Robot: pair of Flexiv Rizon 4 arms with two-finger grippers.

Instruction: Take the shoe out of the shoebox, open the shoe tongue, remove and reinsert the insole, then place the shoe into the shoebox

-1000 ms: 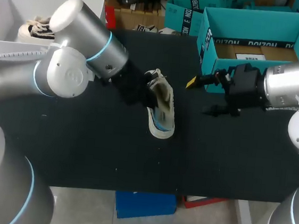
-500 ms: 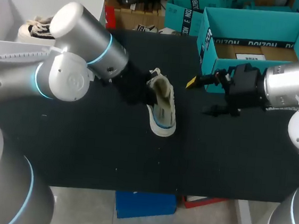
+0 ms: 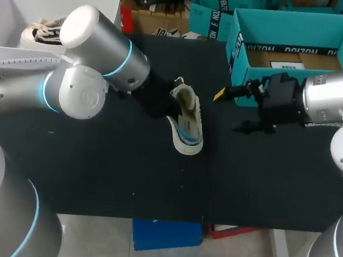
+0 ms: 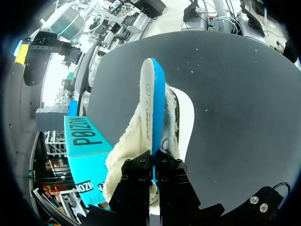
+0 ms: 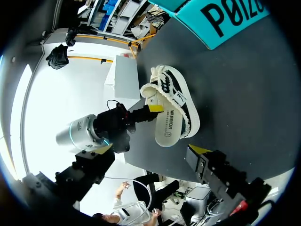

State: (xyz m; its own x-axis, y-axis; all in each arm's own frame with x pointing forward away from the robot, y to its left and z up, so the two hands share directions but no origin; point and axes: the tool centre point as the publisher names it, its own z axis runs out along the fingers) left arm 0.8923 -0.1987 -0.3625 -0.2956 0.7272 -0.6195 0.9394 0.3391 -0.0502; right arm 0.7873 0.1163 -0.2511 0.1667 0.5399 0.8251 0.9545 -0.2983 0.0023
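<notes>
My left gripper (image 4: pixel 154 160) pinches the blue-edged insole (image 4: pixel 151 94), partly inside the shoe (image 3: pixel 189 130) at table centre. At the shoe's three o'clock my right gripper (image 5: pixel 150 149) gapes empty. The teal shoebox (image 3: pixel 240 56) sits beyond, at one o'clock.

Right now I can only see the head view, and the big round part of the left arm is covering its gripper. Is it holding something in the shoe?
Observer: Yes. In the left wrist view the left gripper is shut on the insole, which stands on edge inside the shoe.
Operator: Okay! And the other gripper, has it got anything in it?
Observer: No. The right wrist view shows the right gripper open, its two yellow tips wide apart with nothing between them, and it is not touching the shoe.
</notes>
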